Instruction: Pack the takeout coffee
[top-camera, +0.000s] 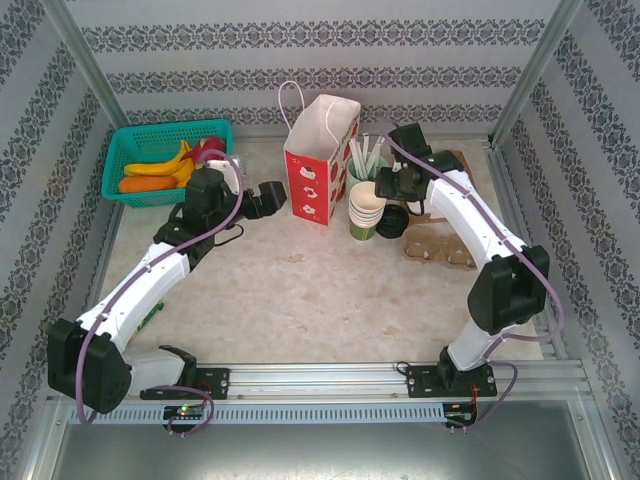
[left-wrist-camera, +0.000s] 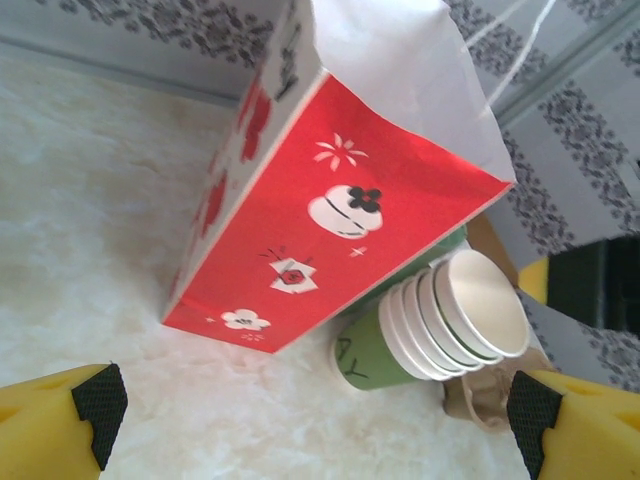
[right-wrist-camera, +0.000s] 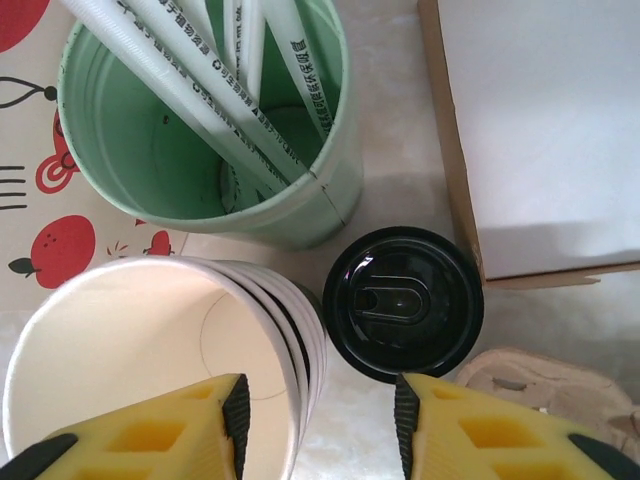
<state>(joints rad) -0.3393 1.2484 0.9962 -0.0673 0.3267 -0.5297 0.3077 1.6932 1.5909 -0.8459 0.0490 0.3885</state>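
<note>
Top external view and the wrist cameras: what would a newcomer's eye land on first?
The red-and-white paper bag stands open at the back centre of the table, with a teal basket of fruit to its left. Right of the bag, the right gripper is closing over the black takeout coffee lids, crowded by a stack of paper cups and a mint-green cup of straws.

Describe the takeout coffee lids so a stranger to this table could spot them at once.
Find the tall red bag at the back of the table; cups cluster on its right in the top view. The lids are the small things, right of the stack of lidless cups and nearer than the straw cup. They lie loose, round and black.
</note>
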